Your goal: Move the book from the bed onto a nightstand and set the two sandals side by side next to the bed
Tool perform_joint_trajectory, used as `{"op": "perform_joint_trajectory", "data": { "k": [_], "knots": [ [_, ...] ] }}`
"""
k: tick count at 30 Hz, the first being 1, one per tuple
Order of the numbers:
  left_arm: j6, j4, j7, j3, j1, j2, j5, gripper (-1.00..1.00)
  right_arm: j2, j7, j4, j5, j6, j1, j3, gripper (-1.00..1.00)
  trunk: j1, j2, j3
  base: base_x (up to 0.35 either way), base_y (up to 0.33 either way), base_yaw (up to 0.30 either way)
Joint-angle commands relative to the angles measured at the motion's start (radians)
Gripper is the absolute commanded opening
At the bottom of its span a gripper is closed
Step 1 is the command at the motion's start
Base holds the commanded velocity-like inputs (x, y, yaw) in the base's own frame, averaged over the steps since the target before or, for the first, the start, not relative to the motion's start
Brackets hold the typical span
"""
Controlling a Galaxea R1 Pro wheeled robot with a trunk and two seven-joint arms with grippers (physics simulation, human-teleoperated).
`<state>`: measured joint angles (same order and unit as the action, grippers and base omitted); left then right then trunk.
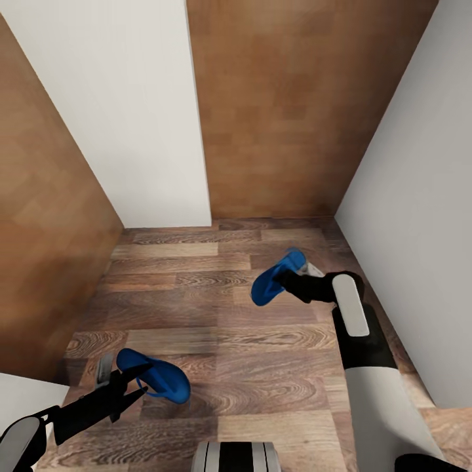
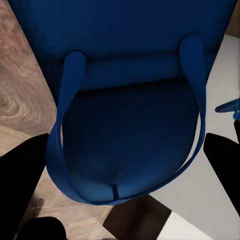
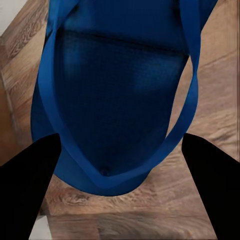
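Observation:
Two bright blue sandals are held above the wood-plank floor (image 1: 196, 288). My left gripper (image 1: 139, 384) is shut on one sandal (image 1: 160, 380) at the lower left; its sole and thin straps show close up in the left wrist view (image 2: 125, 125), between black fingers (image 2: 22, 180). My right gripper (image 1: 283, 280) is shut on the other sandal (image 1: 272, 280) at the right, seen close up in the right wrist view (image 3: 120, 100), also between black fingers (image 3: 27, 185). The book, bed and nightstand are out of view.
The floor patch is hemmed in by a white wall (image 1: 131, 98) at the back left, a white wall (image 1: 419, 196) on the right, and brown wood panels at the left (image 1: 46, 229) and back (image 1: 295, 98). My base (image 1: 239, 457) shows at the lower edge.

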<state>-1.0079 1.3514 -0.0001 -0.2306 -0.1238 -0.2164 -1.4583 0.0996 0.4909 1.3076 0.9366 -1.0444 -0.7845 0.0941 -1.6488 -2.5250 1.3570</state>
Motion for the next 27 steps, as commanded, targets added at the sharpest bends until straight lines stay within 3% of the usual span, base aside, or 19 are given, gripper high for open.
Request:
{"op": "perform_joint_trajectory", "data": {
  "k": [1,3,6,8,11,14,17,20,21,22,27],
  "knots": [
    [-0.005,0.000,0.000,-0.001,0.000,0.000,0.001,-1.00,-0.010,-0.003,0.021,0.016,-0.003,0.028,0.002,-1.00,0.001,0.000,-0.003,0.000,0.000,0.000],
    [-0.005,0.000,0.000,-0.001,0.000,-0.001,0.002,-1.00,-0.032,-0.029,0.038,0.016,-0.003,0.064,0.001,-1.00,0.002,0.000,-0.011,0.000,0.000,0.000],
    [-0.006,0.000,0.001,-0.001,0.000,-0.005,0.002,-1.00,-0.093,-0.091,0.051,0.017,-0.003,0.111,-0.001,-1.00,0.003,0.001,-0.023,0.000,0.000,0.000],
    [-0.006,0.000,0.002,0.000,0.000,-0.007,0.004,-1.00,-0.162,-0.163,0.053,0.018,-0.003,0.143,-0.019,-1.00,0.004,0.002,-0.030,0.000,0.000,0.000],
    [-0.006,0.000,0.004,0.001,0.000,-0.005,0.008,-1.00,-0.235,-0.243,0.053,0.019,-0.003,0.160,-0.056,-1.00,0.005,0.002,-0.042,0.000,0.000,0.000],
    [-0.007,0.000,0.004,0.002,0.000,-0.001,0.043,-1.00,-0.313,-0.367,0.049,0.020,-0.003,0.185,-0.118,-1.00,0.006,0.003,-0.054,0.000,0.000,0.000],
    [-0.007,0.000,0.004,0.001,0.000,-0.002,0.081,-1.00,-0.354,-0.443,0.047,0.018,-0.003,0.220,-0.143,-1.00,0.008,0.004,-0.065,0.000,0.000,0.000],
    [-0.007,0.000,0.003,0.001,0.000,-0.005,0.094,-1.00,-0.394,-0.506,0.045,0.017,-0.003,0.247,-0.153,-1.00,0.009,0.004,-0.077,0.000,0.000,0.000],
    [-0.008,0.000,0.003,0.000,0.000,-0.006,0.098,-1.00,-0.414,-0.544,0.043,0.015,-0.003,0.263,-0.157,-1.00,0.010,0.005,-0.081,0.000,0.000,0.000],
    [-0.008,0.000,0.003,0.000,0.000,-0.007,0.101,-1.00,-0.455,-0.641,0.038,0.009,-0.003,0.314,-0.161,-1.00,0.010,0.005,-0.085,0.000,0.000,0.000],
    [-0.007,0.000,0.003,0.002,0.000,-0.006,0.102,-1.00,-0.476,-0.719,-0.005,-0.003,0.011,0.363,-0.163,-1.00,0.012,0.006,-0.104,0.000,0.000,0.000]
  ]
}}
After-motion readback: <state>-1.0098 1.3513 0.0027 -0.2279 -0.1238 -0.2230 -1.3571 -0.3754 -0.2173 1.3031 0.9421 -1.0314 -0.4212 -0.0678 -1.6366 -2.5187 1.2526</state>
